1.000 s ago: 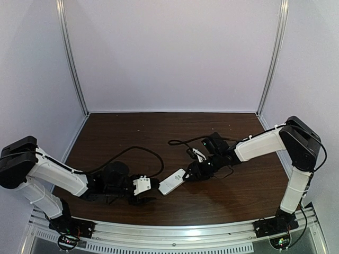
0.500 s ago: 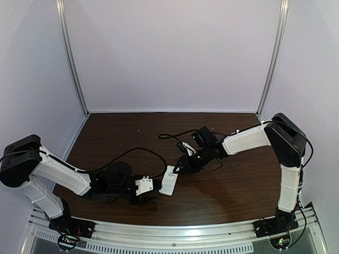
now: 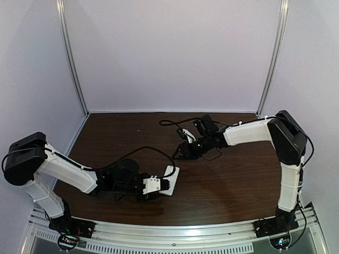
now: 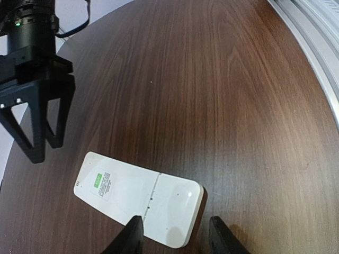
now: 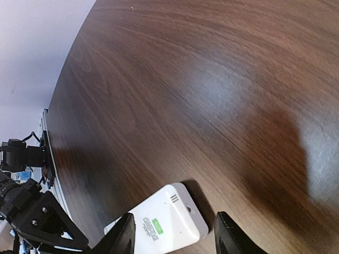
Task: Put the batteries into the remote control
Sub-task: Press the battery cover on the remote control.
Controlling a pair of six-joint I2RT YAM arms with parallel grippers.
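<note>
The remote control (image 3: 170,179) lies flat on the brown table, back side up, white with a small green label (image 4: 97,180). It also shows in the left wrist view (image 4: 159,206) and the right wrist view (image 5: 175,222). My left gripper (image 3: 159,185) is open, and its fingers (image 4: 130,239) straddle the remote's near end (image 4: 175,241). My right gripper (image 3: 179,153) is open and empty, a little above and behind the remote's far end (image 5: 175,235). It shows in the left wrist view (image 4: 39,132). No batteries are in view.
Black cables (image 3: 139,150) (image 3: 175,123) loop over the table behind the left arm and behind the right wrist. The metal rail (image 3: 175,233) runs along the near edge. White walls close the back and sides.
My right gripper has drawn back from the remote toward the rear of the table. My left gripper has slid right up to the remote's near end. The remote has turned more upright in the top view.
</note>
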